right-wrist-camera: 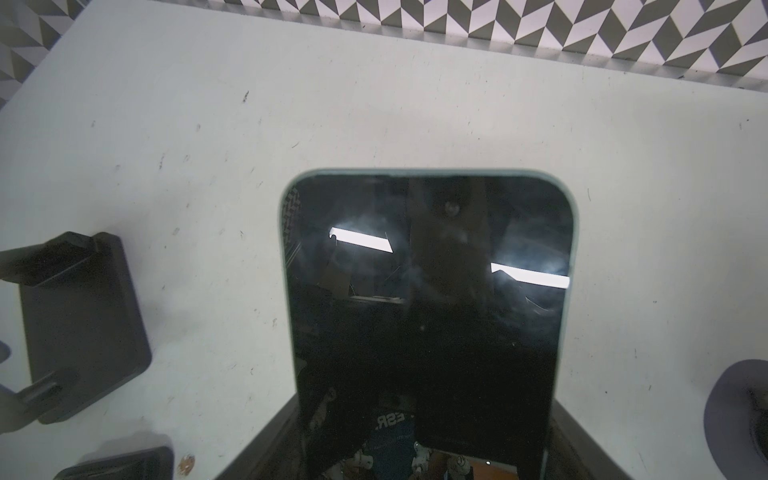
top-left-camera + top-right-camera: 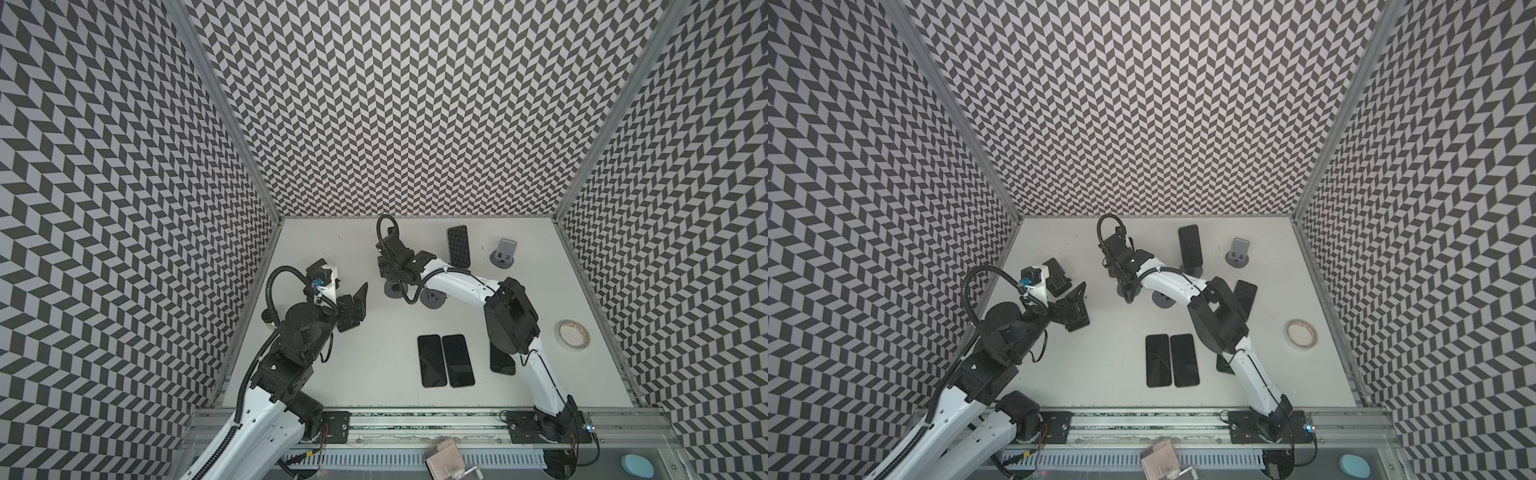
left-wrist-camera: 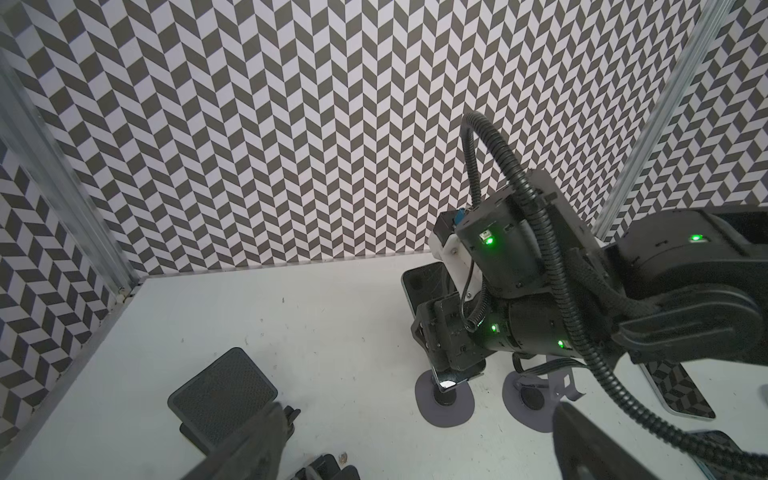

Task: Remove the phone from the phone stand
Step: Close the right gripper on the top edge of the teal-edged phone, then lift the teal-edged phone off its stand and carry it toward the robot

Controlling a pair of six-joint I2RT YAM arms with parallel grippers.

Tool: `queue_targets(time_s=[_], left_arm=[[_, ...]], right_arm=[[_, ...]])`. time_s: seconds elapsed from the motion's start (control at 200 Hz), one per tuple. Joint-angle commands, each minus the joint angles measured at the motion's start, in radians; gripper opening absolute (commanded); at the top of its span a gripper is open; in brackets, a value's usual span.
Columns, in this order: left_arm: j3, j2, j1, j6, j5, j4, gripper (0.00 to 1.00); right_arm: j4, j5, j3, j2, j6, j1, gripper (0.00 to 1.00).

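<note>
We're at the far middle of the table (image 2: 365, 374), and the right gripper (image 2: 391, 276) is down on the phone (image 1: 428, 316). In the right wrist view we look straight down onto the dark screen. The two fingers (image 1: 266, 440) sit tight against its long edges, one on each side, and we call that a grip on the phone.

The phone is propped on the phone stand (image 3: 457, 411), leaning back (in both top views the gripper hides nearly all of it, and only the stand's round grey foot peeks out beneath).

Over on the left, the left gripper (image 2: 357, 307) hangs above the table with its jaws spread wide and only air between them, well apart from the phone. A black pad (image 3: 224, 390) lies just beside it.

Just beside the phone stand we see a second stand (image 2: 434, 300), with the right arm crossing above it. Farther back a propped phone (image 2: 458, 247) mirrors the wall pattern, and a grey holder (image 2: 504, 251) stands near it. Toward the near edge a pair of phones (image 2: 432, 360) lies flat, side by side and touching. A roll of tape (image 2: 572, 336) rests near the right edge.
</note>
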Motion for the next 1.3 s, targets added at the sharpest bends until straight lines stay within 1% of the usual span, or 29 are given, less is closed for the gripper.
queue_targets(time_s=[0.0,0.355,0.636,0.881,0.996,1.297], left_arm=[[0.007,-0.013,0.004,0.005,-0.014,0.015,1.0],[0.012,-0.02,0.004,0.012,-0.012,0.015,1.0],[0.014,-0.015,0.005,0.004,-0.009,0.033,1.0],[0.014,-0.009,0.005,-0.005,-0.002,0.047,1.0],[0.016,-0.011,0.004,-0.008,0.0,0.048,1.0],[0.017,-0.033,0.006,-0.035,0.032,-0.003,1.0]], right_arm=[[0.048,0.037,0.007,-0.016,-0.005,-0.005,0.69],[0.085,0.076,0.006,-0.046,-0.044,-0.005,0.66],[0.158,0.109,-0.019,-0.101,-0.089,-0.004,0.61],[0.191,0.122,-0.029,-0.129,-0.129,-0.002,0.61],[0.225,0.142,-0.042,-0.147,-0.176,0.011,0.61],[0.303,0.192,-0.105,-0.213,-0.232,0.048,0.6]])
